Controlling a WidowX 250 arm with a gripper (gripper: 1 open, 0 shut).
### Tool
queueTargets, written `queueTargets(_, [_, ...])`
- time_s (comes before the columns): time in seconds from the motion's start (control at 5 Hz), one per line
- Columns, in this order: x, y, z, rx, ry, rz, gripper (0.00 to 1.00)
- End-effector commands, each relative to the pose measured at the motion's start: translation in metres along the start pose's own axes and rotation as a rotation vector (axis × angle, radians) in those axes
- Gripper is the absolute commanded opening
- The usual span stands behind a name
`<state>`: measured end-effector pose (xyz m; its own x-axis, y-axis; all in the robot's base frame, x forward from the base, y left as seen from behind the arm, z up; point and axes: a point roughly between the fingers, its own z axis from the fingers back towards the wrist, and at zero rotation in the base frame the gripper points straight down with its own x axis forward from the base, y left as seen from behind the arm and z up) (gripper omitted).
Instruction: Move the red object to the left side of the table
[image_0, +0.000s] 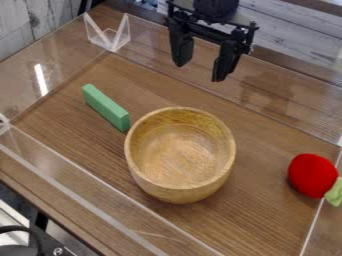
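"Where are you seeing the red object?"

"You're looking at the red object (311, 175) sitting near the right edge of the view, on the surface (261, 222), apart from the wooden bowl (179, 155). The green block (106, 108) is lying on the bowl's other side."

"And what is your gripper (202, 62) doing?"

"It's hanging near the top of the view with its fingers spread, pinching nothing."

"How are you expecting the red thing to handle?"

"It's looking rounded and smooth, so you're probably dealing with something light that may roll or slip if you're nudging it. Whether it's soft or firm, you're only guessing, so you're wanting a gentle squeeze."

"Where are you taking hold?"

"Across its widest part, from above, with a finger on either side, and keeping off the green bit (337, 192), which may bend."

"What are you struggling to make out?"

"The frame is cutting off that green bit, so you're not seeing its full shape. The red underside is hidden, and the arm is running out of the top of the view."
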<state>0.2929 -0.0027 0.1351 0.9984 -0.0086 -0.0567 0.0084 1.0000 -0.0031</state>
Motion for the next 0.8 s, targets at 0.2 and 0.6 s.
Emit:
queueTargets(0.2, [-0.011,-0.045,-0.021,-0.007,0.032,-0.028,1.00])
queueTargets(0.6, [-0.007,-0.141,-0.031,-0.005,0.012,-0.095,1.00])
